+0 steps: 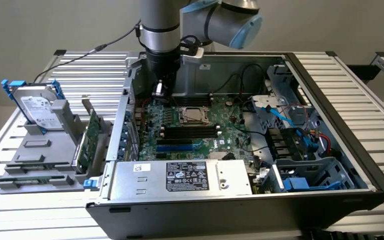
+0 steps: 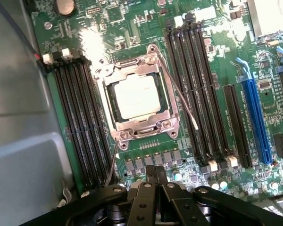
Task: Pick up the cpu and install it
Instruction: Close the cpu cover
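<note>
Closed and empty, the pincer (image 1: 158,91) is seen in the upper middle of the exterior view, hanging from the arm (image 1: 160,25) inside the open computer case (image 1: 352,125), above the rear part of the green motherboard (image 1: 153,137). In the wrist view its black fingers (image 2: 150,188) are pressed together with nothing held between them, and the pincer (image 2: 156,181) is kept apart from the cpu (image 2: 137,96). The cpu (image 1: 193,115) is found near the middle of the exterior view, just to the exterior view's right of the pincer and lower in the frame. It lies flat in the processor socket on the motherboard (image 2: 99,28), with its dull silver top facing up. It is bordered on all sides by the metal socket frame (image 2: 127,66), which is laid over its edges. A thin wire lever (image 2: 179,97) is seen running slantwise beside the frame, on the side of one bank of memory slots (image 2: 198,89). A second bank of black memory slots (image 2: 80,117) is set on the opposite side of the socket, so that the cpu lies between the two banks. A long blue slot (image 2: 254,117) is placed beyond the first bank. In the lower middle of the exterior view a labelled metal box (image 1: 185,177) is mounted at the front of the case. On the exterior view's left, outside the case, a hard drive (image 1: 37,107) in a blue frame and a green circuit card (image 1: 92,132) are held upright in a grey holder (image 1: 38,160) on the slatted worktop (image 1: 78,65).
</note>
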Available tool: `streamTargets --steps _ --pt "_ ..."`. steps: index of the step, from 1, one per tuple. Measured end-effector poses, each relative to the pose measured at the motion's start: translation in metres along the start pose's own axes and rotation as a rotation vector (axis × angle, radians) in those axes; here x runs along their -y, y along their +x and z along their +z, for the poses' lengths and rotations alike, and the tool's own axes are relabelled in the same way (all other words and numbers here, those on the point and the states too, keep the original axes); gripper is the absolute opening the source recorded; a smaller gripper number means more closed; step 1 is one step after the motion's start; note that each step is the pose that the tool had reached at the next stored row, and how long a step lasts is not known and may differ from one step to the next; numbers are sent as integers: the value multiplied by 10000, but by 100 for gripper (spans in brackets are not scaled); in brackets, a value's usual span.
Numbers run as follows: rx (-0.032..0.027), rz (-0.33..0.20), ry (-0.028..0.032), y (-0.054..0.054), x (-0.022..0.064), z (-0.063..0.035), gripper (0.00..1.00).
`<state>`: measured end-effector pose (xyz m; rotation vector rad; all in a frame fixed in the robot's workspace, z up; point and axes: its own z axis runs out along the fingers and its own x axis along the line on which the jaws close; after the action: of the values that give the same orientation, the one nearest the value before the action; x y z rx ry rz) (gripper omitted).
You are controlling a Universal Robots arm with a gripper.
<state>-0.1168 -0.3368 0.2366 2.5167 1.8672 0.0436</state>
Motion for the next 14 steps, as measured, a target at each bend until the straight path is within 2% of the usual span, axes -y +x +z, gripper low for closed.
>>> streamTargets --steps 3,5,14 --pt "11 392 0 0 0 -4 11" --pt "-4 601 26 -1 0 -9 11" --pt "-166 1397 276 -4 -2 -38 11"
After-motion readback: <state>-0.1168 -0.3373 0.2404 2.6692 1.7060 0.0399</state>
